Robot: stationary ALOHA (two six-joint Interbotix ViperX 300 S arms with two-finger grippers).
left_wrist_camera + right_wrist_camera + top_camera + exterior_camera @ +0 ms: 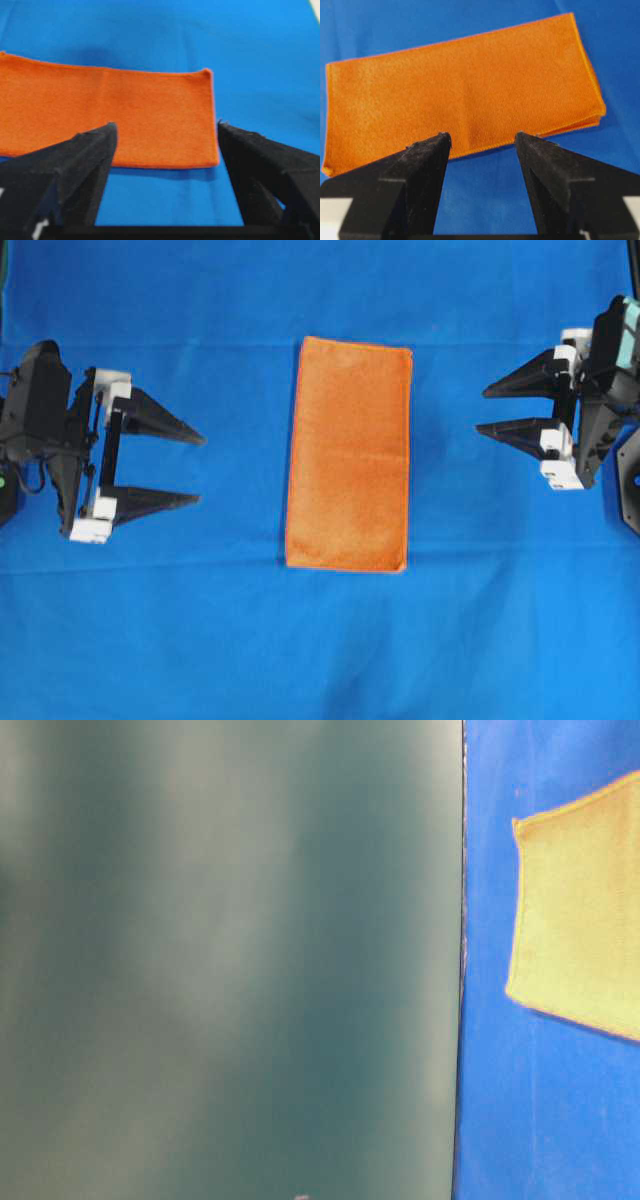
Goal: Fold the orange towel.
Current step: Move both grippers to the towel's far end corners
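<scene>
Lying flat at the middle of the desk, the orange towel [348, 455] rested on the blue table cloth [200, 640] as a tall rectangle, apparently already doubled once: the right wrist view showed stacked layers at one corner. Its long axis ran from the far edge of the overhead view toward the near edge, with the short edges far and near and the long edges facing the two arms. The outline was nearly square-cornered, leaning slightly so that the far end sat a little to the right of the near end.

The left gripper [190, 468] stood well to the left of the towel, and the right gripper [490, 410] well to the right. Both had their fingers spread wide and released, holding nothing and touching no cloth. Each pointed inward toward a long edge.

Judged from its fuzzy terry surface and thin hem, the towel was likely light, soft and limp, not fragile, and prone to sag or drag on the table cloth when lifted. A further fold would probably call for pinching both layers at the corners of one short edge, since a grip on the top layer alone could peel the fold open. The table-level view showed only a washed-out towel corner beside a blurred grey-green surface.
</scene>
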